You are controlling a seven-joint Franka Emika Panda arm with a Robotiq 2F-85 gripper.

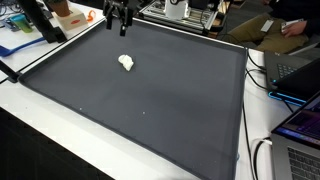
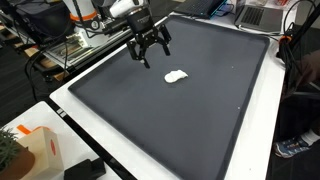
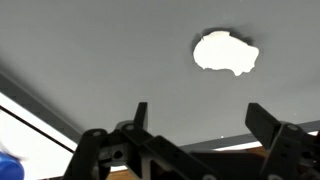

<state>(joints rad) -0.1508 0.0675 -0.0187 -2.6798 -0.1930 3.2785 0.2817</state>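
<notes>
Dark mat [image 1: 160,110] covered most of the white worktop [image 1: 60,120], with a raised black rim all round. We saw open mat on every side of the white lump [image 1: 126,63], which lay well in from the rims. Clutter sat only off the mat: laptop [image 1: 300,135] and cables. Jaws stood wide open, gripping nothing, above the mat close to one rim. Lump lay near them but apart, not between the fingers. In the wrist view the lump [image 3: 226,53] sat ahead of the jaws, nearer the finger [image 3: 262,118] at that picture's right.
</notes>
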